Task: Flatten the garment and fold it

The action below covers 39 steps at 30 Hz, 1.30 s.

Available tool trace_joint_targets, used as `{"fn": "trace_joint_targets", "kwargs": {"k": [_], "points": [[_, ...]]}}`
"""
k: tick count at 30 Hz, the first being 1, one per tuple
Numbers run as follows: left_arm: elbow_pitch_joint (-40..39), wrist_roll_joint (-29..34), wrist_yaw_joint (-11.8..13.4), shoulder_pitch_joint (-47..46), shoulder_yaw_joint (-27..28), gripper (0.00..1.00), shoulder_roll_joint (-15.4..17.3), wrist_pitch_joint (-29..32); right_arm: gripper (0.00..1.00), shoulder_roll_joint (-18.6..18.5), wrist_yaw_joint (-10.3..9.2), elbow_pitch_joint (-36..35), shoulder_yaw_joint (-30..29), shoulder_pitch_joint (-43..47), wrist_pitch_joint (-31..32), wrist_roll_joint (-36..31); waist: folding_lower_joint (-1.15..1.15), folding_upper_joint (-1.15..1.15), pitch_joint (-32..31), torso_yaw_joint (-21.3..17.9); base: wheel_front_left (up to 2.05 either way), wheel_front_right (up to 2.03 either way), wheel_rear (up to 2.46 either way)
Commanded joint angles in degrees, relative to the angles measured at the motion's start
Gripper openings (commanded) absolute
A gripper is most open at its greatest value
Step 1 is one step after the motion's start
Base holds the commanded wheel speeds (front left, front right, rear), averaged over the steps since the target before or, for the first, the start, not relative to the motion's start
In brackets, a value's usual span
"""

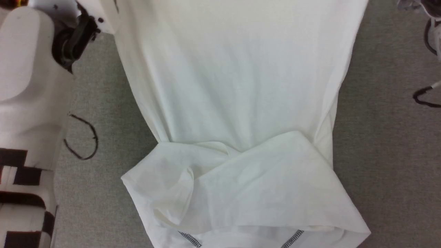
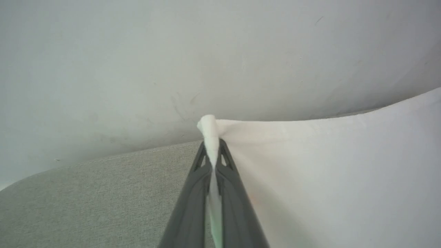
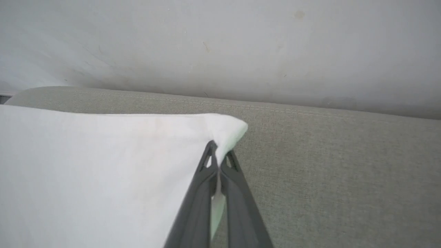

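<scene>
The garment (image 1: 234, 86), a white shirt, stretches down the middle of the head view over a grey fabric surface (image 1: 386, 155). Its near end is folded over itself in loose creases, with speckled dark seam stitching (image 1: 293, 239) showing at the bottom edge. In the left wrist view my left gripper (image 2: 213, 151) is shut on a bunched corner of the garment (image 2: 327, 165), which spreads to the right of the fingers. In the right wrist view my right gripper (image 3: 217, 155) is shut on another corner of the garment (image 3: 103, 165), which spreads to the left.
A pale robot arm (image 1: 24, 62) with a dark joint fills the head view's upper left, and a black-and-white marker pattern (image 1: 20, 199) sits at the lower left. Thin black cables (image 1: 84, 137) loop out from the arms over the grey surface at left and right. A pale wall (image 3: 220, 44) rises behind the surface.
</scene>
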Motion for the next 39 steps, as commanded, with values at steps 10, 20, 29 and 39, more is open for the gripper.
{"fn": "trace_joint_targets", "kwargs": {"k": [10, 20, 29, 39], "points": [[-2.5, -0.1, 0.6, 3.6, 1.7, 0.00, 4.5, -3.5, 0.00, -8.8, -0.05, -12.6, 4.5, 9.4, -10.1, 4.9, 0.00, 0.00, -12.7, -4.9, 0.00, 0.00, 0.00], [-12.1, -4.5, 5.2, 19.4, 5.8, 0.00, 6.5, -4.9, 0.00, -12.1, -0.05, -22.7, 11.8, 21.8, -10.9, 10.4, 0.00, 0.00, -20.4, -6.7, 0.00, 0.00, 0.00], [-29.4, -9.2, 13.6, 47.9, 9.5, 0.00, 6.8, -4.1, 0.00, -15.9, -0.05, -35.3, 15.3, 42.8, -8.0, 15.9, 0.00, 0.00, -26.9, -7.4, 0.00, 0.00, 0.00], [-41.3, -12.4, 20.6, 72.3, 9.7, 0.00, 5.7, -0.8, 0.00, -15.6, -0.05, -46.2, 12.0, 65.2, -5.7, 15.9, 0.00, 0.00, -29.7, -7.6, 0.00, 0.00, 0.00]]}}
